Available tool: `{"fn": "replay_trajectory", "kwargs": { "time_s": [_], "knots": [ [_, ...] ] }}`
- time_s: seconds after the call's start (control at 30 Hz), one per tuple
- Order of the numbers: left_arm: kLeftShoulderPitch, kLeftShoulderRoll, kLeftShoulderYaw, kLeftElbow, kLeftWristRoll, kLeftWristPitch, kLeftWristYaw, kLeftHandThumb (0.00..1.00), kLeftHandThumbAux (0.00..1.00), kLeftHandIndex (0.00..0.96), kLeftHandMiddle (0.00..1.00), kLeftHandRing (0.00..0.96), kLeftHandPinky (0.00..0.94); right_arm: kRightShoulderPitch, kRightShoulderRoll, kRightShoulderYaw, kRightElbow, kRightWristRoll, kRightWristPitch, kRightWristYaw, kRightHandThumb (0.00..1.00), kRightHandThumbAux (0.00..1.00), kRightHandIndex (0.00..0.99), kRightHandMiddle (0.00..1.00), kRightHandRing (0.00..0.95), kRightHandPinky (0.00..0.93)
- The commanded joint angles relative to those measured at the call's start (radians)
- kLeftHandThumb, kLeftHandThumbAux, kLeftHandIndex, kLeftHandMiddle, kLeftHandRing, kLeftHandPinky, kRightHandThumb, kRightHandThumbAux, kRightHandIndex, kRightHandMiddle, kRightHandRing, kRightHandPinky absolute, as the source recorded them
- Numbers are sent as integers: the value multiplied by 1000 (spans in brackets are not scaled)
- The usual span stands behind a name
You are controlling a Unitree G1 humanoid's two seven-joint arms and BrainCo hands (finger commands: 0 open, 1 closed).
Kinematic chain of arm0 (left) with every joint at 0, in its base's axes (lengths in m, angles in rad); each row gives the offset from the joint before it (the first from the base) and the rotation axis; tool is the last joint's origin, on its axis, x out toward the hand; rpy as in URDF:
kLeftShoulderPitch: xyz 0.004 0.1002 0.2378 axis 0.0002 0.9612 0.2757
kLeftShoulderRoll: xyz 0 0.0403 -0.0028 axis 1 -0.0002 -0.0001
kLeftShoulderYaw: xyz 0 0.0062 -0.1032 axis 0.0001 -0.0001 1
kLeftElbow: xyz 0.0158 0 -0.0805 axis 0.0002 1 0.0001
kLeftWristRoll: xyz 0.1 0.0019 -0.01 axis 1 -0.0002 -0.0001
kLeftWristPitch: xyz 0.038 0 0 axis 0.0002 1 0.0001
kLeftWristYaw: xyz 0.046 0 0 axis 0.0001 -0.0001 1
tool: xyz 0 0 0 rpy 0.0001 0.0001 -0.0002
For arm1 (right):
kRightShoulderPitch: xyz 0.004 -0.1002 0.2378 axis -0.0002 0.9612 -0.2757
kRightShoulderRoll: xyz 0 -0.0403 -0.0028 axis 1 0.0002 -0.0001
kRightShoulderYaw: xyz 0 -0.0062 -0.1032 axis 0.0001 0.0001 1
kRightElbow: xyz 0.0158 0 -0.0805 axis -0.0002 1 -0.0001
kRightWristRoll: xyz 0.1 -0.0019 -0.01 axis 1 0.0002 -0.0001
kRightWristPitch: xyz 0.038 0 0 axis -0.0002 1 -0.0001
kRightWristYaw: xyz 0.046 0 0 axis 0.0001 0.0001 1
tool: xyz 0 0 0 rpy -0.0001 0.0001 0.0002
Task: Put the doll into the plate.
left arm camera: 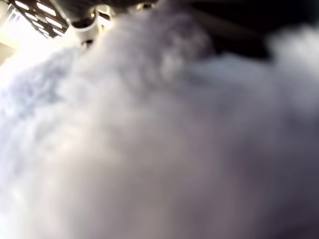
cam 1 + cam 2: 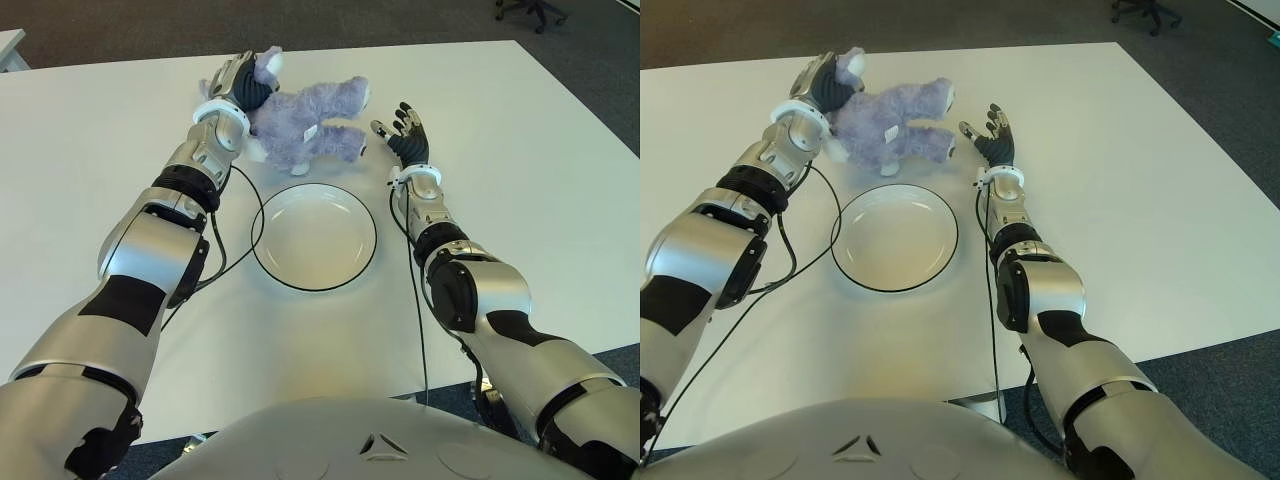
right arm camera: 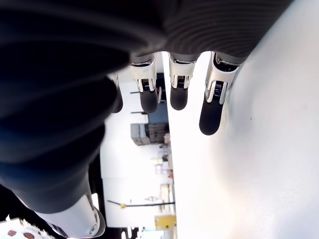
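While the left hand (image 2: pixel 238 85) is holding the head end of the purple plush doll (image 2: pixel 300 122), lying on the white table (image 2: pixel 520 180) just beyond the plate (image 2: pixel 313 237), the right hand (image 2: pixel 405 133) is hovering spread beside its feet (holding nothing). Lifting it back over the rim looks next.

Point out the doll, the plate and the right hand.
doll (image 2: pixel 300 120), left eye view, on its body.
plate (image 2: pixel 314 236), left eye view, on its bare middle.
right hand (image 2: pixel 408 138), left eye view, on the palm.
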Motion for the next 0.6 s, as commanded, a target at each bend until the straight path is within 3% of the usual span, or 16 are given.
{"fn": "replay_trajectory", "kwargs": {
  "time_s": [0.03, 0.6],
  "knots": [
    [9, 11, 3, -7, -1, -11, -4, 918, 649, 865, 903, 893, 884, 58, 9, -6, 43, 10, 48, 1, 292, 799, 61, 0, 0, 0],
    [17, 37, -13, -51, 23, -26, 31, 956, 639, 835, 885, 888, 881, 59, 12, -2, 44, 5, 48, -7, 316, 793, 68, 0, 0, 0]
  ]
}}
